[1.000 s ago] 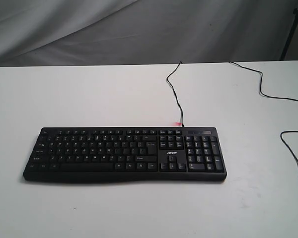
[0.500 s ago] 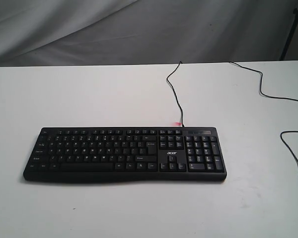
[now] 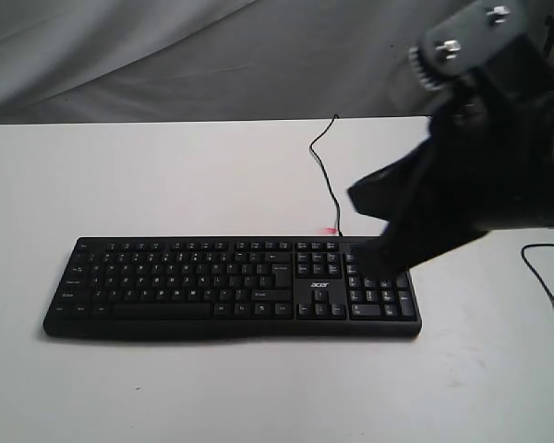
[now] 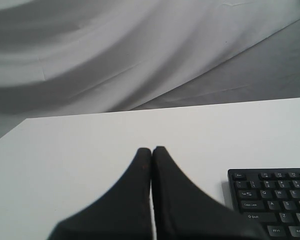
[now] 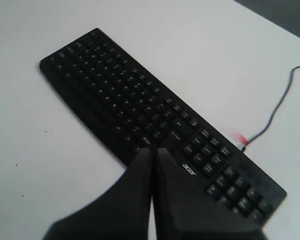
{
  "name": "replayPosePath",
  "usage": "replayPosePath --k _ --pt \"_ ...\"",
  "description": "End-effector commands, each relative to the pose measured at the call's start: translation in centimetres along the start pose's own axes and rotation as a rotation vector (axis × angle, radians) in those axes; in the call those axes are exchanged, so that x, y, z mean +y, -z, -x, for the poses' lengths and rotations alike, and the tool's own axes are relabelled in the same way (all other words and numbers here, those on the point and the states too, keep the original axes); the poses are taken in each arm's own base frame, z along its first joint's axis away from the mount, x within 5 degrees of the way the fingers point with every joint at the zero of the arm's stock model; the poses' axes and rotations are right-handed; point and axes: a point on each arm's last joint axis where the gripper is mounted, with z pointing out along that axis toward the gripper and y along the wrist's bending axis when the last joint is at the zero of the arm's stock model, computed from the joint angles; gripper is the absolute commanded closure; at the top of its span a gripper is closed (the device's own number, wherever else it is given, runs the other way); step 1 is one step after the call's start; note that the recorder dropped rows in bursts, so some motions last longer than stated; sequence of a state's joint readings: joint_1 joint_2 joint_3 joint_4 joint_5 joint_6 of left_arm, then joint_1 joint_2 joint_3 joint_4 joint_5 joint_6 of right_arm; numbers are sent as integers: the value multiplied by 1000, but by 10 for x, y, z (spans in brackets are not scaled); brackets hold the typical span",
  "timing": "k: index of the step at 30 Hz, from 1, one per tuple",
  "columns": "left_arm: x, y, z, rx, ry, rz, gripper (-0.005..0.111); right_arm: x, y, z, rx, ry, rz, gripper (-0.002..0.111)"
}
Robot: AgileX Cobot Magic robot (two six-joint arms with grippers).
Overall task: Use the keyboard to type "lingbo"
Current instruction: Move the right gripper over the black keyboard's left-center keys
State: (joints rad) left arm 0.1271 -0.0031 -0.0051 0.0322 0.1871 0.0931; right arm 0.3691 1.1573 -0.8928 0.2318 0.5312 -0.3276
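Keyboard (image 3: 231, 288) flat on white worktop (image 3: 166, 175), cable (image 3: 325, 175) trailing back. Right hand (image 5: 152, 150) clenched, empty — hovering over the number pad (image 3: 380, 297). Left hand (image 4: 151, 149) likewise clenched, empty — above worktop off the keyboard's left end.

**Exterior view:** the right arm (image 3: 471, 175), dark and blurred, covers the upper number pad and far right corner of the keyboard (image 3: 212, 286). The key legends are too small to read. A loose cable (image 3: 545, 295) runs off the right edge.

**Left wrist view:** only one corner of the keyboard shows, the rest being cut by the frame edges. The left claw (image 4: 151, 149) is out of focus.

**Right wrist view:** the right claw (image 5: 153, 151) hides part of the keyboard's front edge. The keyboard cable (image 5: 279, 107) leaves the frame.
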Motion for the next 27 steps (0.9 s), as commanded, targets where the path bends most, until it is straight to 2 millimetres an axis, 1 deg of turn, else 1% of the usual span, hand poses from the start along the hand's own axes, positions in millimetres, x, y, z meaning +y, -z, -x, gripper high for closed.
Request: replayPosePath --k 1,5,9,14,17,19,23,27 --pt "0 -1 -1 3 3 -4 106 22 -34 16 28 130 73 108" --pt "0 -1 -1 3 3 -4 106 43 -61 23 14 175 122 108" --pt "0 -1 -1 3 3 -4 106 63 -76 28 -38 182 155 108" --pt "0 -1 -1 3 3 -4 106 78 -94 28 -84 198 166 108" --pt "0 -1 -1 3 3 -4 106 80 -111 22 -61 199 161 108" --pt "0 -1 -1 3 3 -4 106 78 -121 19 -61 197 147 108" --pt "0 -1 -1 3 3 -4 106 78 -148 11 -76 277 118 108" --pt "0 -1 -1 3 3 -4 106 69 -173 0 -63 296 79 108"
